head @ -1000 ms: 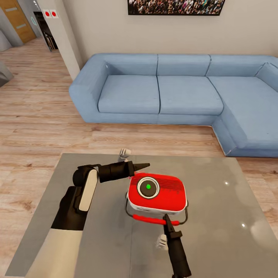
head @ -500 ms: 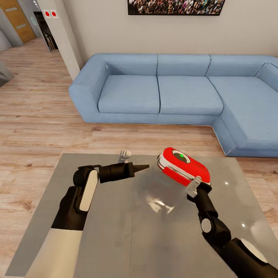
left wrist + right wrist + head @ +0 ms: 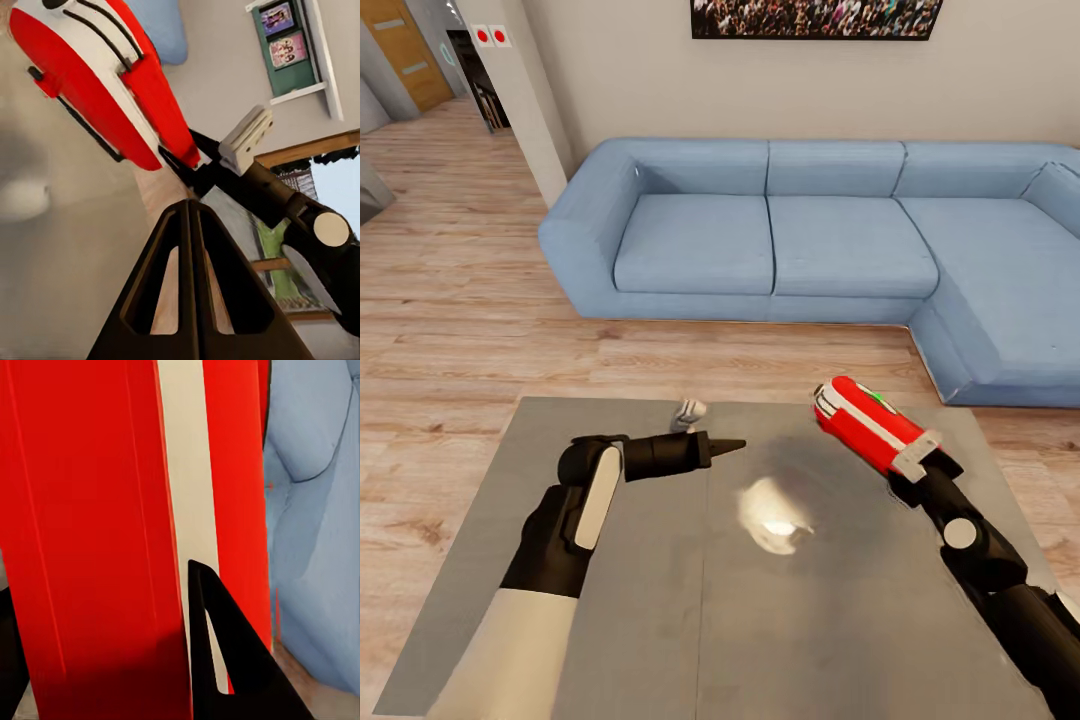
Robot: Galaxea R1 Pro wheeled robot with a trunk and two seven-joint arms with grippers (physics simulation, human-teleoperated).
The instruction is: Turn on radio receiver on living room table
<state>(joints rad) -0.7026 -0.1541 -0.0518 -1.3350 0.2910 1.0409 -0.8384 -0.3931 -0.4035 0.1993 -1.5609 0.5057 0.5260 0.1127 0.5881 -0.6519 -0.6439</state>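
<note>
A low table (image 3: 640,620) with a glossy grey top fills the near part of the head view, a bright blotch of reflected light near its middle. It stands on a light wood floor (image 3: 450,300) in the living room, where a light blue L-shaped sofa (image 3: 810,240) runs along a beige wall and turns down the right side; above it hangs a framed photo of a crowd (image 3: 815,18). At far left a white pillar (image 3: 510,90) carries two small red round marks, and a wooden door (image 3: 400,50) shows beyond it. No writing or brand can be read anywhere. The radio receiver (image 3: 865,423) is off the table top, lifted and tilted on edge over the table's far right part, red with a white-silver band and a spot of green on its upper face. The right gripper (image 3: 905,470) holds it at its lower end, the fingers clamped on the radio's red carrying handle; in the right wrist view the red handle lies between the dark fingers (image 3: 225,660). The left gripper (image 3: 725,445) hovers over the table's far middle, pointing toward the radio and well apart from it, its fingers (image 3: 191,292) pressed together with nothing between them. The left wrist view shows the radio's underside (image 3: 97,90) with the right arm behind it.
</note>
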